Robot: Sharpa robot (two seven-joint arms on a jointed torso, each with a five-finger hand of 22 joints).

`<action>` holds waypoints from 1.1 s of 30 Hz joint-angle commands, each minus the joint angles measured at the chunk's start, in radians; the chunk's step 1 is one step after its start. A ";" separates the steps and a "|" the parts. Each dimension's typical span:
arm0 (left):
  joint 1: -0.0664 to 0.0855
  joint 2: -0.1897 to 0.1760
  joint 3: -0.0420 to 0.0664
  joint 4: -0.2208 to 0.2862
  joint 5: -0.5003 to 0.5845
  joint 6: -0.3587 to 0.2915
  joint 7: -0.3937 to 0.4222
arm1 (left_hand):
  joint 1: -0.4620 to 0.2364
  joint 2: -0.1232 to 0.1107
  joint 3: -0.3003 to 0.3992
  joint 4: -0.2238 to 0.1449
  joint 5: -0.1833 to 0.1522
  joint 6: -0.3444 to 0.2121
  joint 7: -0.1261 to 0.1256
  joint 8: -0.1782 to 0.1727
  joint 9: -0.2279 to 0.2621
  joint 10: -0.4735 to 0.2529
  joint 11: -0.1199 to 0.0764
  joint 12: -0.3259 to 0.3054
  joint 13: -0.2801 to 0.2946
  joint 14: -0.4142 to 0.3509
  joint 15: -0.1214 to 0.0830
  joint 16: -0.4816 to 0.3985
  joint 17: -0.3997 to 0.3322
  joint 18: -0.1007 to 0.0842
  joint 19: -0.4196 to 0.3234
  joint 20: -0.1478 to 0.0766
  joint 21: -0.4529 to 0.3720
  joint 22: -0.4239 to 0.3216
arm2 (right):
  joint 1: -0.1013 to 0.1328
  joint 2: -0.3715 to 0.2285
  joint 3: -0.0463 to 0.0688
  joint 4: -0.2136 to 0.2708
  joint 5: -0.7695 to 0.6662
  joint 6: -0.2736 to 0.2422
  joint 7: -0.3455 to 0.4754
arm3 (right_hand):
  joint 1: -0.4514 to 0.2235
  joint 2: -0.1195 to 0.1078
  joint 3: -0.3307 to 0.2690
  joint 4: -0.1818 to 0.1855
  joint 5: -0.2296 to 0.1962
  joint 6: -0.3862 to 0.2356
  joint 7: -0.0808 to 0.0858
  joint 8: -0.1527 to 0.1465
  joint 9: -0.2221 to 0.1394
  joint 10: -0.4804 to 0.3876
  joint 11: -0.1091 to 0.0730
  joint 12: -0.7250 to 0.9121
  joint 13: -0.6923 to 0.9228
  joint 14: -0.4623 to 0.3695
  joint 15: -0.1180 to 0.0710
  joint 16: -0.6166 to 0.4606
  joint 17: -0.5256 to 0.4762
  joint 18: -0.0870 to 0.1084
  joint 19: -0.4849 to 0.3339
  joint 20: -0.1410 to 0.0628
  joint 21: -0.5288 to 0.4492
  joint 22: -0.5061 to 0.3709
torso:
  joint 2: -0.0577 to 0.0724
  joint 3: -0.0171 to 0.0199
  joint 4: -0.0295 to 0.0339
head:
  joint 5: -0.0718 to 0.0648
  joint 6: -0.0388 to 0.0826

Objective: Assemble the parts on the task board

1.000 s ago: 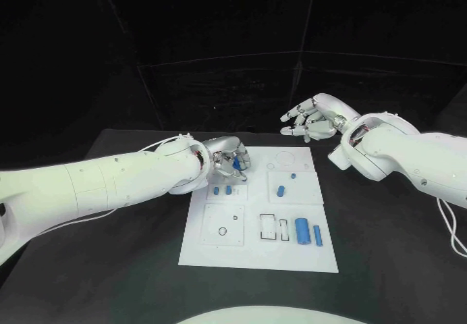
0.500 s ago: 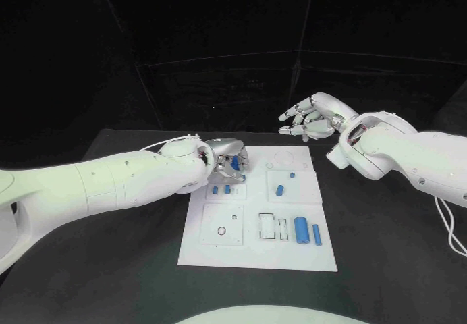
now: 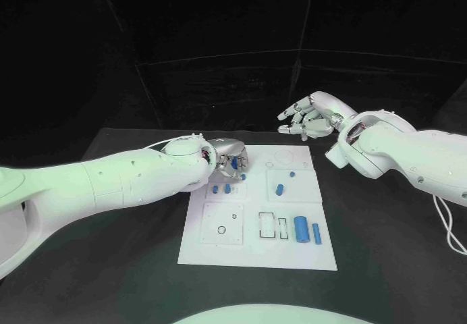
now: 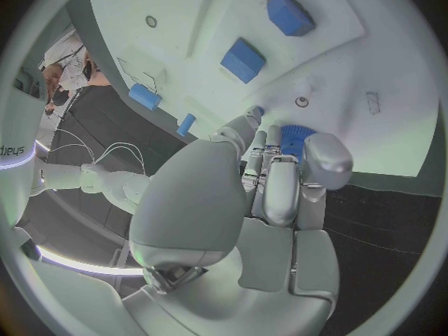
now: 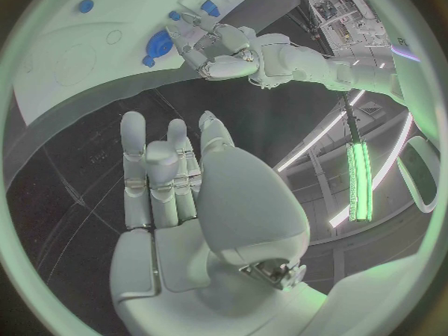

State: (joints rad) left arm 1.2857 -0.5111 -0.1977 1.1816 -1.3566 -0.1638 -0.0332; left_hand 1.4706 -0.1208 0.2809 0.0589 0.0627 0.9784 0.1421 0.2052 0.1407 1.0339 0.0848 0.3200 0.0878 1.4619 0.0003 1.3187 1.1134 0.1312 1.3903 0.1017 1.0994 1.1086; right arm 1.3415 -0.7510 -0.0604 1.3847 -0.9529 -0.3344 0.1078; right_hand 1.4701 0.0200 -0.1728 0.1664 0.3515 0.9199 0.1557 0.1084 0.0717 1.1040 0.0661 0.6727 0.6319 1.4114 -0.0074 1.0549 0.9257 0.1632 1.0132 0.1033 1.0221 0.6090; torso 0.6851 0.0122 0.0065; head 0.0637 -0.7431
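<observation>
The task board [image 3: 255, 253] lies in the middle of the black table [image 3: 127, 270], with bare tabletop showing on its left, right and near sides. The left hand [image 3: 229, 162] hangs over the board's far left corner, its fingers curled down round a small blue part [image 4: 295, 140] that sits between the fingertips (in the head view the fingers hide most of it). Just beside that hand two short blue parts [image 3: 221, 190] stand on the board, another blue part [image 3: 279, 189] lies toward the middle, and a blue cylinder [image 3: 303, 229] with a slim blue bar [image 3: 316, 234] beside it rests near the right edge. The right hand [image 3: 310, 115] is raised beyond the board's far right corner, well apart from it, fingers spread and holding nothing. Dark curtain walls close the room behind.
</observation>
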 commanded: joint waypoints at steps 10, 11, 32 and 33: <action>-0.001 0.015 0.001 -0.007 -0.020 0.045 0.002 | -0.016 -0.007 0.015 -0.001 0.005 0.016 -0.002 -0.008 -0.005 0.020 -0.004 -0.012 -0.008 0.008 -0.004 0.005 -0.006 -0.021 0.014 -0.003 0.017 0.016 | 0.002 0.002 0.001 0.004 0.002 -0.006 0.008 | 0.007 -0.002 0.000 0.003 0.003 -0.008 0.000 0.006 0.001 0.000 -0.001 -0.005 -0.001 0.003 -0.002 -0.005 0.001 0.016 0.008 -0.002 -0.003 0.000 | 0.000 0.0002 0.0001 | -0.003 -0.004; -0.001 0.016 0.001 -0.008 -0.020 0.045 0.002 | -0.017 -0.008 0.016 -0.001 0.005 0.017 -0.002 -0.009 -0.006 0.022 -0.004 -0.013 -0.009 0.009 -0.004 0.004 -0.008 -0.021 0.015 -0.004 0.019 0.018 | 0.002 0.002 0.001 0.004 0.002 -0.005 0.008 | 0.007 -0.002 0.000 0.003 0.003 -0.008 0.000 0.006 0.001 0.000 -0.001 -0.005 -0.001 0.003 -0.002 -0.005 0.001 0.016 0.008 -0.002 -0.003 0.000 | 0.000 0.0004 0.0002 | -0.003 -0.004; -0.004 0.039 0.001 -0.035 -0.021 0.084 -0.029 | -0.030 0.017 0.066 -0.002 0.000 0.060 -0.010 -0.012 -0.018 0.074 -0.014 -0.039 -0.020 0.015 -0.013 0.006 -0.024 -0.026 0.026 -0.011 0.040 0.042 | 0.002 0.006 0.001 0.002 0.002 -0.002 0.009 | 0.008 0.000 0.001 0.004 0.004 -0.007 0.000 0.006 0.001 0.000 -0.001 -0.004 -0.003 0.005 -0.002 -0.002 0.006 0.015 0.011 -0.002 -0.002 0.002 | -0.001 0.0003 0.0005 | -0.005 -0.009; -0.005 0.040 0.001 -0.038 -0.021 0.085 -0.034 | -0.033 0.020 0.072 -0.002 0.000 0.067 -0.012 -0.011 -0.018 0.082 -0.016 -0.042 -0.020 0.015 -0.015 0.003 -0.030 -0.027 0.028 -0.012 0.044 0.046 | 0.002 0.006 0.001 0.002 0.002 -0.002 0.009 | 0.008 0.000 0.001 0.004 0.004 -0.007 0.000 0.006 0.001 0.000 -0.001 -0.004 -0.003 0.005 -0.002 -0.002 0.006 0.015 0.011 -0.002 -0.002 0.002 | -0.001 0.0003 0.0002 | -0.004 -0.009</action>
State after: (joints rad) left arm 1.2842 -0.4731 -0.1945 1.1475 -1.3702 -0.1085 -0.0439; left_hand 1.4396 -0.1082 0.3458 0.0559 0.0624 1.0369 0.1301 0.1939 0.1237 1.1069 0.0705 0.2827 0.0693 1.4678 -0.0058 1.3187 1.0883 0.1164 1.4129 0.0904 1.1381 1.1504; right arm 1.3415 -0.7462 -0.0604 1.3850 -0.9529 -0.3341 0.1081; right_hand 1.4701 0.0200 -0.1728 0.1664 0.3515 0.9199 0.1557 0.1084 0.0717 1.1040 0.0661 0.6727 0.6309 1.4114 -0.0073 1.0549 0.9305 0.1632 1.0170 0.0996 1.0221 0.6103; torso 0.6847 0.0124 0.0067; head 0.0592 -0.7516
